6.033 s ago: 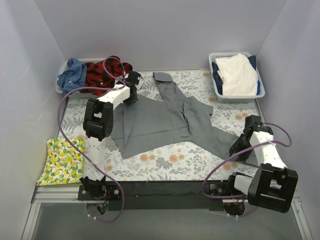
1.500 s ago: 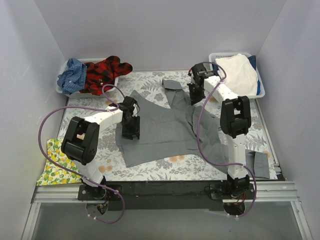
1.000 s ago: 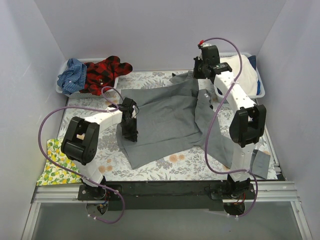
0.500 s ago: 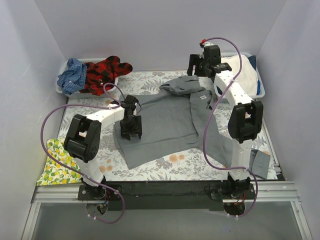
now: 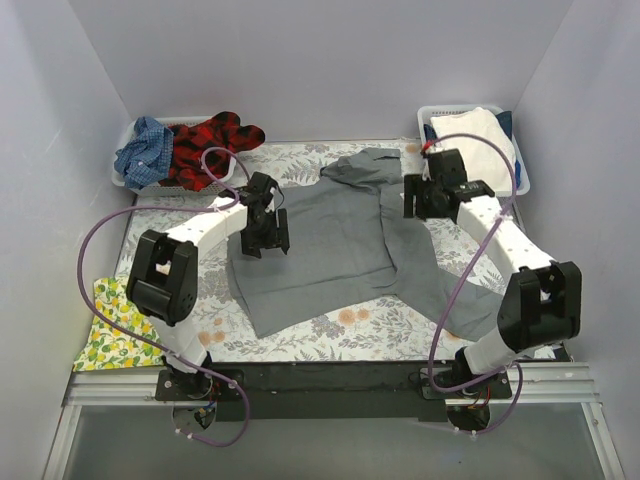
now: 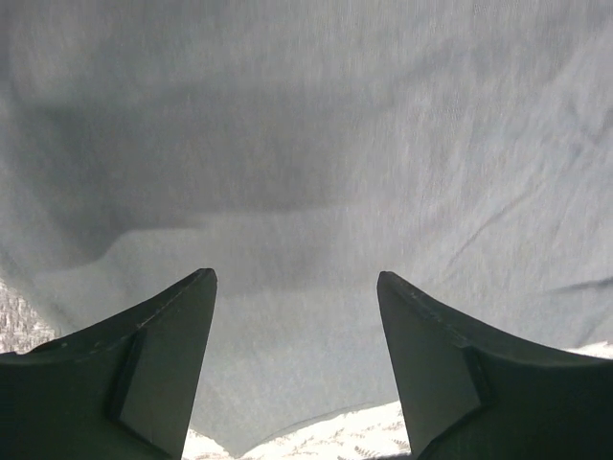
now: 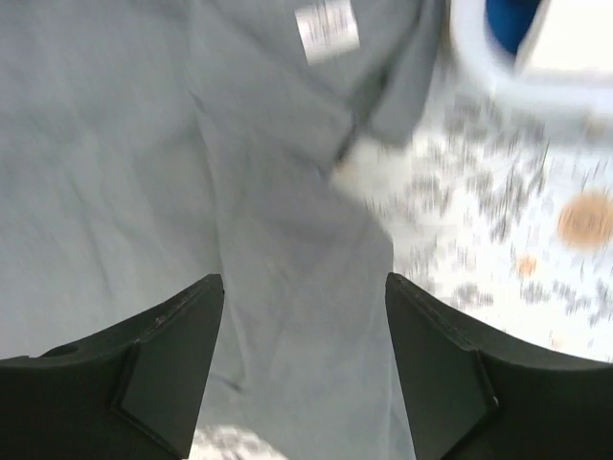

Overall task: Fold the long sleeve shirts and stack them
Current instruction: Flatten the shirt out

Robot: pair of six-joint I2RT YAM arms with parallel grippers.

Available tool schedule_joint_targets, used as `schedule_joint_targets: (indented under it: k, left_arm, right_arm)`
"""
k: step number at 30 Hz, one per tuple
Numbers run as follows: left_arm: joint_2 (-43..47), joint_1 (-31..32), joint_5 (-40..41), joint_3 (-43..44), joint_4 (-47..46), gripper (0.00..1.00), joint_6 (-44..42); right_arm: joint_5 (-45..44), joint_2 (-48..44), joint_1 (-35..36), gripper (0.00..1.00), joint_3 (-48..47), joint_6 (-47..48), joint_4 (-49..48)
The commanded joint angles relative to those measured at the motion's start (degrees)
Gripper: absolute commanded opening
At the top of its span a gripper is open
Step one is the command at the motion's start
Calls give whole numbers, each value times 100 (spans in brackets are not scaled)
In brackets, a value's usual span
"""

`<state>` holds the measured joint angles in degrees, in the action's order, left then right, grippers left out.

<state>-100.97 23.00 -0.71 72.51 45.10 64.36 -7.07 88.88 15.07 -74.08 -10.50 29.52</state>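
Both arms are pulling back from the grey shirt (image 5: 330, 240) they were stretching a moment ago, leaving it spread mid-worktop (image 5: 330, 325). The right claw (image 5: 425, 200) is hovering beside the collar and the left claw (image 5: 263, 235) over the shirt's left edge. Left wrist view: fingers are standing wide above plain grey cloth, gripping nothing. Right wrist view: the claw is gaping, empty, over cloth below the white label (image 7: 327, 29). The collar is lying rumpled, so a pinch there risks catching two layers and folding crooked.
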Motion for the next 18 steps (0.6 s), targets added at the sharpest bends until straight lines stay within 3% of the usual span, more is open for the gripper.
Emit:
schedule_joint_targets:
  k: [1, 9, 18]
  left_arm:
    - [-649, -33, 351, 561, -178, 68, 41]
    - [-1653, -717, 439, 826, -432, 63, -55]
    - [-2250, -1404, 431, 1642, -582, 63, -81]
  right_arm:
    - [-41, -397, -22, 74, 956, -4, 405]
    - [205, -916, -13, 68, 2108, -259, 687]
    - [1330, -723, 5, 64, 2618, -216, 801]
